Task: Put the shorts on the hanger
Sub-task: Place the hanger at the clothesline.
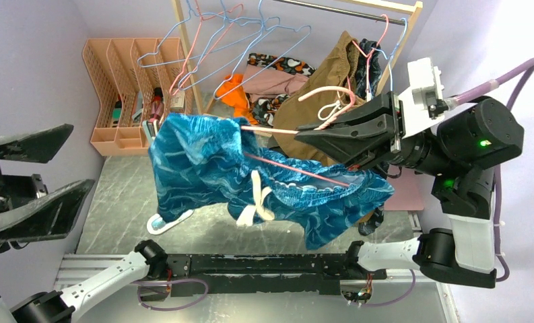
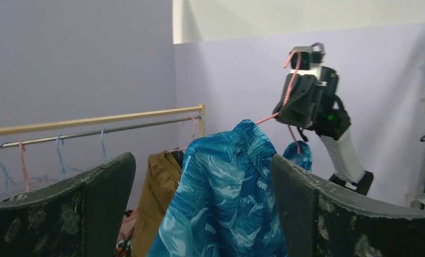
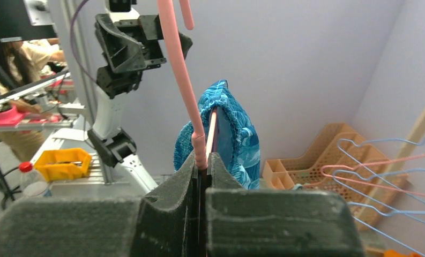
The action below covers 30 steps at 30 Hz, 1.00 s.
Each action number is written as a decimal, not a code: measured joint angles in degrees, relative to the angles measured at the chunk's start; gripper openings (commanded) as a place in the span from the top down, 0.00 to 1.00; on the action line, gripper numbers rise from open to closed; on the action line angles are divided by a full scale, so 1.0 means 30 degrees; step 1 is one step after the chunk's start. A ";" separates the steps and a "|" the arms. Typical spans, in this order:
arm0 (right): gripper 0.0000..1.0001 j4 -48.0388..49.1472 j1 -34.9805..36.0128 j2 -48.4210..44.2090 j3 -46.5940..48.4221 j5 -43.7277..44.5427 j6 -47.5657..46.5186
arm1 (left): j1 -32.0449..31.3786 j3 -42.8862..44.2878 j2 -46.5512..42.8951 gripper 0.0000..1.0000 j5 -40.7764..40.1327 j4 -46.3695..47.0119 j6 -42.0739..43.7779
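Risk first: the shorts (image 1: 250, 175) lay over the hanger (image 1: 297, 171) unevenly. The bulk of the cloth was bunched toward the far end of the wire, with a second lobe sagging below the held end. If the hanger tipped or swung, I judged the cloth could creep along the thin wire and drop off.

The right fingers (image 1: 308, 138) were pinched shut on the pink wire just under the hook, a narrow hold on a smooth rod. From the right wrist view the wire ran straight up out of the closed pads. The load could turn the hanger in that pinch.

The left fingers (image 1: 82, 155) stood wide apart and empty, well off to the side. Nothing else supported the fabric.

The rail behind was crowded with light-blue hangers (image 1: 250, 40) and tan-brown shorts (image 1: 318, 101). A snag there seemed possible if the load were carried that way.

The shorts hung in the air above the counter (image 1: 116, 202), in front of the rail.

Appearance: teal-blue cloth with a paler leaf print, soft and deeply folded. The gathered waistband was slumped across the lower wire. The cream drawstring (image 1: 257, 202) dangled loose at the middle, with its knot low. A pale edge showed at the lowest left corner; I could not tell whether it touched the counter.
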 measured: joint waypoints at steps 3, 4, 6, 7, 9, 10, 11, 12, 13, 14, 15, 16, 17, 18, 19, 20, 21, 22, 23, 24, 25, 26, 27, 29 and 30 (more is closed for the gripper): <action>1.00 -0.0488 -0.0007 -0.0095 0.0197 0.1253 -0.0291 | 0.0000 -0.0066 0.0321 0.01 -0.0954 -0.0335 -0.0066; 1.00 -0.0707 -0.0007 -0.0087 0.0197 0.1617 -0.0393 | 0.0000 -0.0168 0.0474 0.00 -0.1260 -0.0372 -0.0058; 1.00 -0.1260 -0.0007 -0.0073 0.0189 0.1916 -0.0517 | 0.0000 -0.0707 0.0634 0.00 -0.1668 -0.0321 -0.0051; 1.00 -0.1494 -0.0007 -0.0073 0.0153 0.1909 -0.0532 | 0.0000 -0.1173 0.0692 0.00 -0.1785 -0.0248 -0.0058; 1.00 -0.1902 -0.0007 -0.0066 -0.0029 0.1712 -0.0517 | 0.0000 -0.1814 0.0882 0.03 -0.1785 -0.0219 -0.0044; 1.00 -0.2018 -0.0007 -0.0087 -0.0080 0.1588 -0.0488 | 0.0000 -0.2025 0.1042 0.05 -0.1770 -0.0211 -0.0015; 1.00 -0.2106 -0.0007 -0.0160 -0.0182 0.1530 -0.0459 | 0.0000 -0.2186 0.1275 0.06 -0.1683 -0.0138 0.0015; 1.00 -0.2149 -0.0007 -0.0284 -0.0350 0.1530 -0.0444 | 0.0000 -0.2288 0.1486 0.07 -0.1552 -0.0029 0.0058; 1.00 -0.2208 -0.0007 -0.0474 -0.0576 0.1596 -0.0437 | 0.0000 -0.2390 0.1647 0.09 -0.1370 0.0109 0.0080; 1.00 -0.2244 -0.0007 -0.0692 -0.0867 0.1719 -0.0459 | 0.0000 -0.2579 0.1807 0.10 -0.1107 0.0379 0.0073; 1.00 -0.2280 -0.0007 -0.0925 -0.1209 0.1909 -0.0495 | 0.0000 -0.2754 0.1894 0.11 -0.0889 0.0517 0.0058; 1.00 -0.2280 -0.0007 -0.1093 -0.1537 0.2091 -0.0517 | 0.0000 -0.2936 0.1996 0.12 -0.0707 0.0656 0.0029; 1.00 -0.2346 -0.0007 -0.1297 -0.1945 0.2324 -0.0583 | 0.0000 -0.3060 0.2106 0.13 -0.0561 0.0721 -0.0051; 1.00 -0.2397 -0.0007 -0.1435 -0.2244 0.2528 -0.0627 | 0.0000 -0.3118 0.2251 0.15 -0.0466 0.0729 -0.0160; 1.00 -0.2433 -0.0007 -0.1574 -0.2623 0.2790 -0.0736 | 0.0000 -0.3126 0.2404 0.16 -0.0452 0.0721 -0.0255; 1.00 -0.2477 -0.0007 -0.1632 -0.2922 0.3031 -0.0816 | 0.0000 -0.3104 0.2572 0.17 -0.0452 0.0692 -0.0372; 1.00 -0.2514 -0.0007 -0.1647 -0.3220 0.3264 -0.0882 | 0.0000 -0.3016 0.2747 0.18 -0.0466 0.0568 -0.0510; 1.00 -0.2550 -0.0007 -0.1639 -0.3453 0.3461 -0.0925 | 0.0000 -0.2834 0.3002 0.19 -0.0488 0.0379 -0.0721; 1.00 -0.2579 -0.0007 -0.1639 -0.3723 0.3701 -0.0969 | 0.0000 -0.2645 0.3198 0.20 -0.0510 0.0168 -0.0852; 1.00 -0.2594 -0.0007 -0.1617 -0.3993 0.3920 -0.1020 | 0.0000 -0.2324 0.3475 0.21 -0.0568 -0.0182 -0.1049; 1.00 -0.2601 -0.0007 -0.1559 -0.4277 0.4153 -0.1071 | 0.0000 -0.1916 0.3796 0.21 -0.0627 -0.0590 -0.1326; 1.00 -0.2616 -0.0007 -0.1523 -0.4488 0.4342 -0.1100 | 0.0000 -0.1588 0.4065 0.20 -0.0670 -0.0954 -0.1596; 1.00 -0.2630 -0.0007 -0.1464 -0.4765 0.4634 -0.1151 | 0.0000 -0.1268 0.4320 0.20 -0.0714 -0.1311 -0.1843; 1.00 -0.2645 -0.0007 -0.1392 -0.5056 0.5042 -0.1217 | 0.0000 -0.0758 0.4809 0.19 -0.0758 -0.2113 -0.2506; 1.00 -0.2637 -0.0007 -0.1355 -0.5158 0.5231 -0.1231 | 0.0000 -0.0670 0.4998 0.19 -0.0758 -0.2477 -0.2841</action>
